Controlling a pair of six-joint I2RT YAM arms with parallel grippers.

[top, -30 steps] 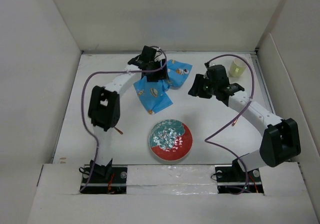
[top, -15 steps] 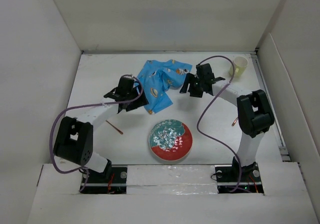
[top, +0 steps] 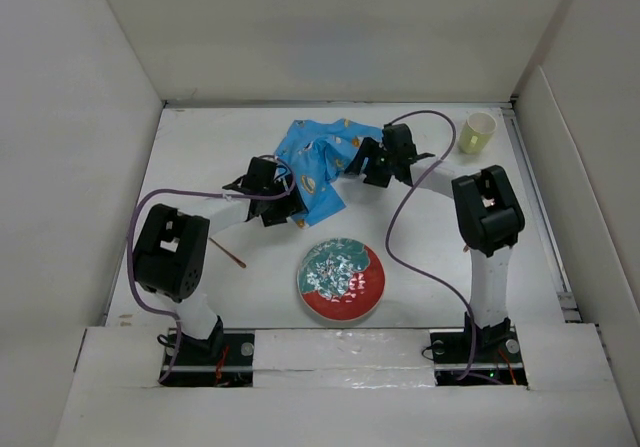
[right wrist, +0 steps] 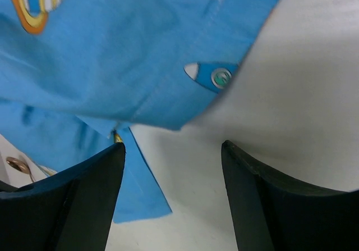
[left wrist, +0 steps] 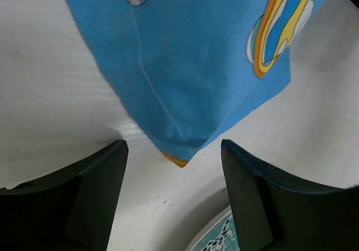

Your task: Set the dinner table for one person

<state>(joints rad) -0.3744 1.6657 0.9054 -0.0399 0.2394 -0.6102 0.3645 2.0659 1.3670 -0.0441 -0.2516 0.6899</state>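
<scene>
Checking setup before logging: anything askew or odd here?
Blue cartoon-print cloth placemat lies crumpled and folded at the far middle of the white tabletop, not flat; left gripper and right gripper, both open, at its corners.

In the left wrist view the placemat (left wrist: pixel 190 65) ran off the top edge, and only a sliver of the plate (left wrist: pixel 216 240) showed at the bottom edge. The right wrist view was soft, and a small brown object (right wrist: pixel 17 164) at its left edge could not be identified. From above, the thin stick (top: pixel 229 255) on the desk (top: pixel 200 147) was too small to name, and the left tool (top: pixel 290 207) and right tool (top: pixel 360 163) hid parts of the placemat's border.
</scene>
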